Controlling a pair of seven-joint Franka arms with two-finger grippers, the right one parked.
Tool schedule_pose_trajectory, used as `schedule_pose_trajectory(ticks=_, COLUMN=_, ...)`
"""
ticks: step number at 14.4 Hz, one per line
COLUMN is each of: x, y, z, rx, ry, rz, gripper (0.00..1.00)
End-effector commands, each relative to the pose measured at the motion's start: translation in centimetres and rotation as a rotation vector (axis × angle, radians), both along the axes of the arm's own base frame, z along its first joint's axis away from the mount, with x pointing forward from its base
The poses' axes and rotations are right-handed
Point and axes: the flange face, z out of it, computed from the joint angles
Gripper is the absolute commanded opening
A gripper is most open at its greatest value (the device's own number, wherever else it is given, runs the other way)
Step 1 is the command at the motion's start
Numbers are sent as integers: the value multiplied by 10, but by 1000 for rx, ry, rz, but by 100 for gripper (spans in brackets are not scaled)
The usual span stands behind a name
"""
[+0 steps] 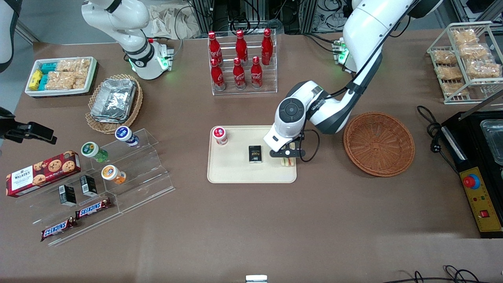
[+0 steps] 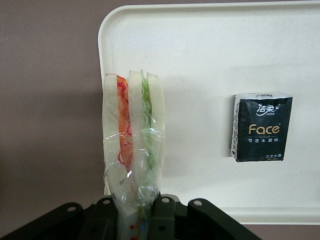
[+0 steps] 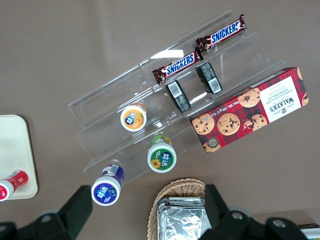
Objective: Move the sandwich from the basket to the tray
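Plastic-wrapped sandwich [image 2: 131,145], clamped by end effector [image 2: 135,212], shows best from the wrist.

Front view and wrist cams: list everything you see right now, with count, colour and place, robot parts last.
sandwich: 1, white bread with orange, red, green filling, plastic-wrapped, held over the tray's edge
tray: 1, cream, mid-table
tissue pack: 1, black, on tray
small bottle: 1, red-capped, on tray
basket: 1, reddish-brown wicker, beside tray, toward working arm's end
cola bottles: 6, red, clear rack
oval basket: 1, tan, holding foil containers
snack bin: 1, white
cookie box: 1, red tartan
Snickers bars: 2, brown
acrylic stand: 1, clear, with three small bottles and two black packs
wire rack: 1, white, bagged snacks
gripper: 1, black, jaws shut on sandwich above tray
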Motion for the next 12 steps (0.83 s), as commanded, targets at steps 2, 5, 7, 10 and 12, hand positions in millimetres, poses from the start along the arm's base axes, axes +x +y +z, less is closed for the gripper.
schedule_pose_trajectory(ticks=2, x=-1, y=-16, z=-13, rx=-10, ry=-32, rz=-47, gripper=0)
schedule_pose_trajectory(ticks=5, x=-1, y=-19, z=-20, rx=-22, ry=-34, rz=-41, gripper=6)
schedule_pose_trajectory(ticks=7, x=0, y=-18, z=-21, rx=-20, ry=-35, rz=-42, gripper=57)
schedule_pose_trajectory(ticks=10, x=4, y=-12, z=-17, rx=-18, ry=-37, rz=-22, gripper=100)
schedule_pose_trajectory(ticks=12, x=12, y=-6, z=3, rx=-18, ry=-57, rz=-2, gripper=100)
